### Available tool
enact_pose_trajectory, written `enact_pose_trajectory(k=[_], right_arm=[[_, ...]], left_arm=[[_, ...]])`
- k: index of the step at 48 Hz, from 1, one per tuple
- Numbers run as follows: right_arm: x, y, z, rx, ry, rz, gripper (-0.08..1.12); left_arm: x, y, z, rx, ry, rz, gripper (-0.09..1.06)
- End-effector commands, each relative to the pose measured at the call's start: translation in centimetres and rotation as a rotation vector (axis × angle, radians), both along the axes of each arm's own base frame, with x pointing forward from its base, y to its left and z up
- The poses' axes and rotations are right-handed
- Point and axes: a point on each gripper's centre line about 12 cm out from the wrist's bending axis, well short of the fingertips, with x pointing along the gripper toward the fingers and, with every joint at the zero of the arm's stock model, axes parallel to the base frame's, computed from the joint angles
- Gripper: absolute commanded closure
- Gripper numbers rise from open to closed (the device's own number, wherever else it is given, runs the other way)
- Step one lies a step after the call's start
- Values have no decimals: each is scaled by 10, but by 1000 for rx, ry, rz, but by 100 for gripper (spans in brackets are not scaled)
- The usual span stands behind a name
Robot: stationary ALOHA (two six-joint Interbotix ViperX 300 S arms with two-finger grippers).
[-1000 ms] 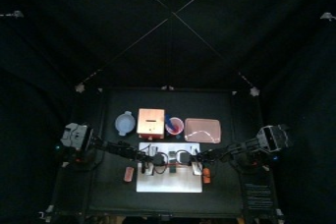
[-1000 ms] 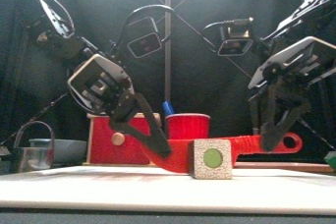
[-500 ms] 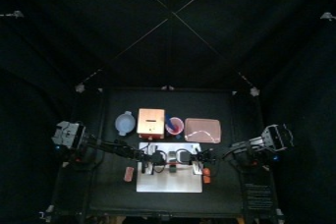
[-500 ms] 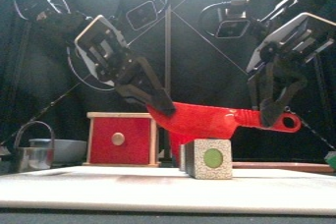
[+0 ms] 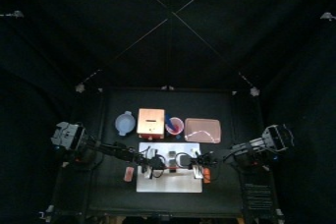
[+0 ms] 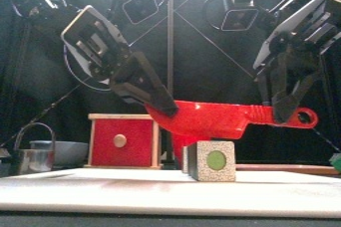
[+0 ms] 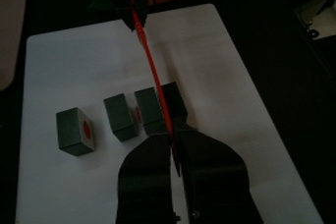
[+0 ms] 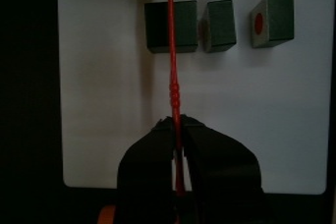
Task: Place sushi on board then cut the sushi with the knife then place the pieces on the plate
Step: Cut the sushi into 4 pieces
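Front view: I have the red knife (image 6: 220, 121) pinched at both ends. The left gripper (image 6: 163, 119) is clamped on the blade's tip end and the right gripper (image 6: 282, 112) on the handle. I judge the 2-point hold is there to stop the blade twisting when it presses down. The knife hangs just above the sushi (image 6: 210, 159), which sits on the white board (image 6: 94, 177); I can't tell whether they touch. The knife's long axis runs left to right, near level, with the handle loop toward the right. Both wrist views show it edge-on, a thin red line over the end block (image 7: 159, 111) of 3 separated blocks. That row runs front to back, square to the blade. The pink plate (image 5: 202, 128) lies behind the board.
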Motion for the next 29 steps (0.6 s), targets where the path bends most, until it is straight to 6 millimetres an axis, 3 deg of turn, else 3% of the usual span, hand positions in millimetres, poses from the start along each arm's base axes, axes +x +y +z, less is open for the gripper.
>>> enact_pose_trajectory(k=[1,11,29], right_arm=[[14,0,17,11,-67,-6,72],[16,0,17,10,-68,-5,72],[13,5,29,9,-44,2,72]], left_arm=[[12,-9,16,-7,-64,-21,67],[13,-8,16,-7,-64,-18,67],[9,-7,43,-21,-129,-18,67]])
